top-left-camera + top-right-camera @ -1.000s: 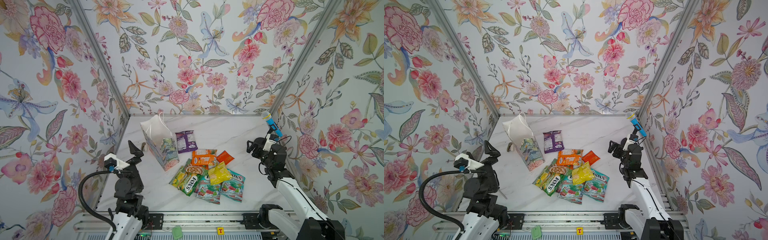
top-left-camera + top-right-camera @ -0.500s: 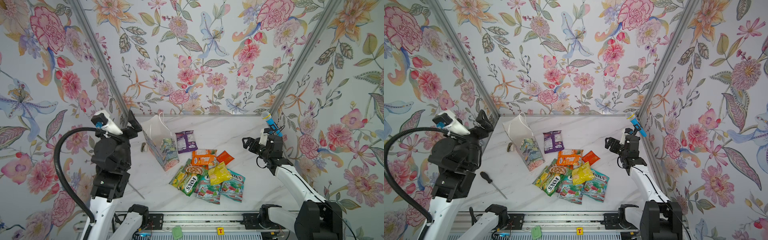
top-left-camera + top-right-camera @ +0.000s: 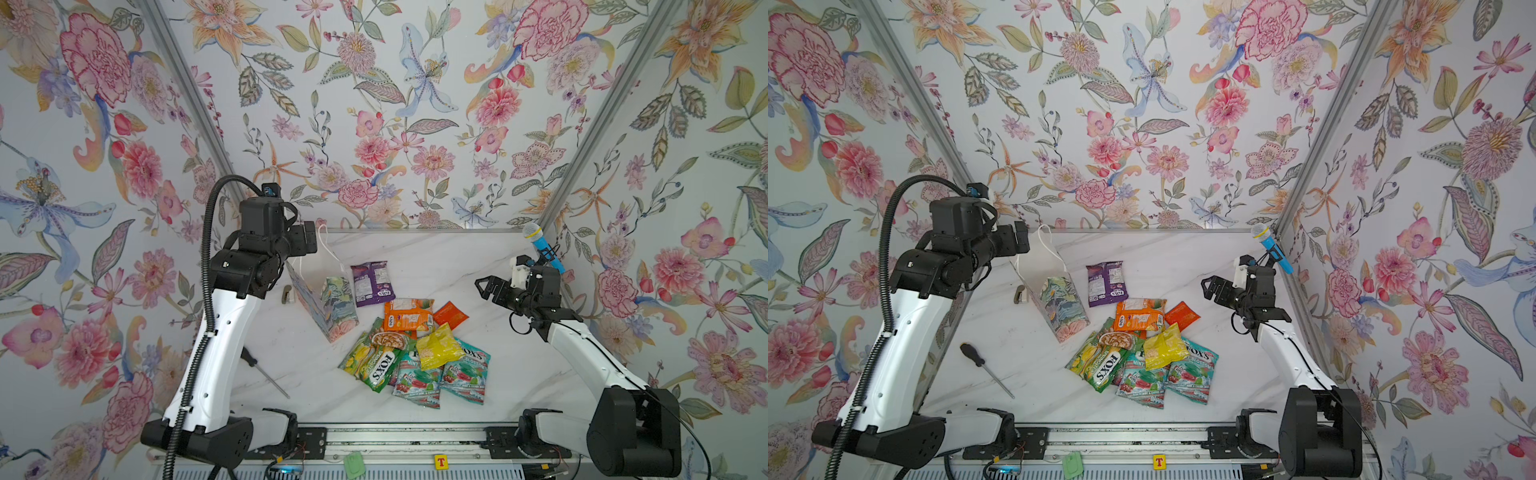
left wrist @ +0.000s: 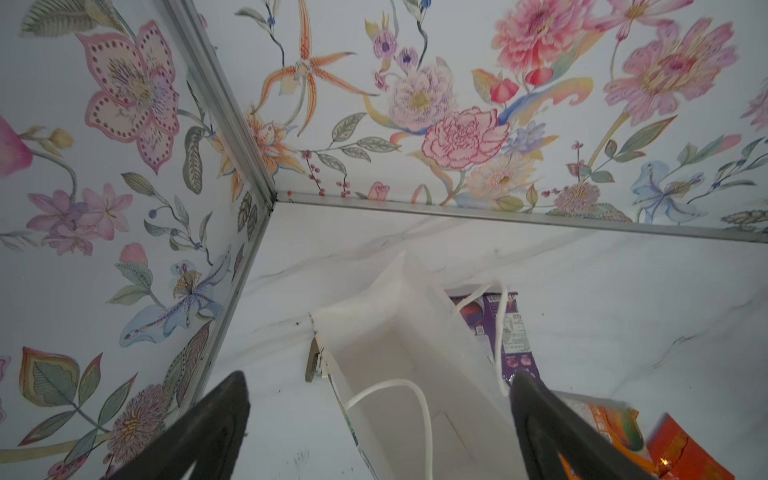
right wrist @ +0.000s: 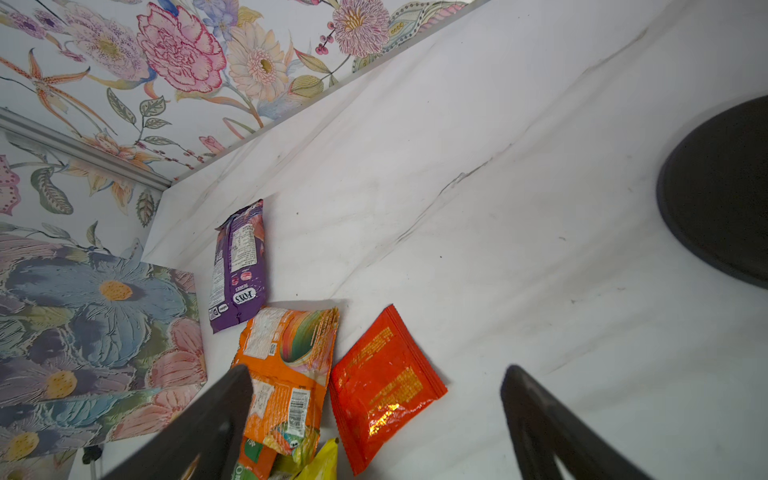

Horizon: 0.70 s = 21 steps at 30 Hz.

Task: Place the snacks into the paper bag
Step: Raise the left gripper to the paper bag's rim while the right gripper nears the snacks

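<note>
Had the left gripper (image 4: 379, 376) with fingers (image 4: 208, 436) spread wide, pinching nothing, poised above the open mouth of the paper bag (image 4: 395, 332). Had the right gripper (image 5: 378, 370) equally spread and empty, aimed at the red pouch (image 5: 382, 382) and orange pouch (image 5: 286, 365). Saw the bag standing beside the purple pouch (image 3: 371, 282), the snacks (image 3: 415, 357) heaped on the table (image 3: 436, 257) nearby, none seen inside. Seemed best to pinch the red pouch by an edge, lift clear, drop through the mouth without snagging the cord handles (image 4: 503, 332).
</note>
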Tool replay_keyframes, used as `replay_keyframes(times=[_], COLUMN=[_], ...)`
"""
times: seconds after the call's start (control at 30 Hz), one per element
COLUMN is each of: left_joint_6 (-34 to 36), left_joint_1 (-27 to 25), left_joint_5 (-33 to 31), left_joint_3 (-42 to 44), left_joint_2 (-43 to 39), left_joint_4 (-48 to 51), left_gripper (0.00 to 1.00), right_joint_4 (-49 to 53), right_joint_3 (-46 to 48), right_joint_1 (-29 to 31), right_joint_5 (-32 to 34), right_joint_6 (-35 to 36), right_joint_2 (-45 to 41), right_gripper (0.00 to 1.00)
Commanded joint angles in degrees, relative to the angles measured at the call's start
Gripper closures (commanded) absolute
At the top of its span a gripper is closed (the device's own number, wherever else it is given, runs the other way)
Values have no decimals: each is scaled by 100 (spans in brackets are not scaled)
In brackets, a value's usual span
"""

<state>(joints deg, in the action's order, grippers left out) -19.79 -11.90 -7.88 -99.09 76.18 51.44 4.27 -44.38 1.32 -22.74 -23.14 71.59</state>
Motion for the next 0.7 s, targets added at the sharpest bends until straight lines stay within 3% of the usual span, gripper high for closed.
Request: replay_keyframes(times=[0.0,0.67], left_joint_6=[138,-7], left_joint_1=[32,60], left_joint_5=[115,346], left_joint_3=[74,1172], left_joint_2=[-16,-120], left_joint_4=[498,620], left_gripper=[1,1], right_joint_4=[179,108], right_joint_3=[-145,-80], right_joint_1=[51,88], right_joint_5=[-265,-577], right_joint_6=[159,292], right_joint_2=[121,373], right_gripper=[5,5])
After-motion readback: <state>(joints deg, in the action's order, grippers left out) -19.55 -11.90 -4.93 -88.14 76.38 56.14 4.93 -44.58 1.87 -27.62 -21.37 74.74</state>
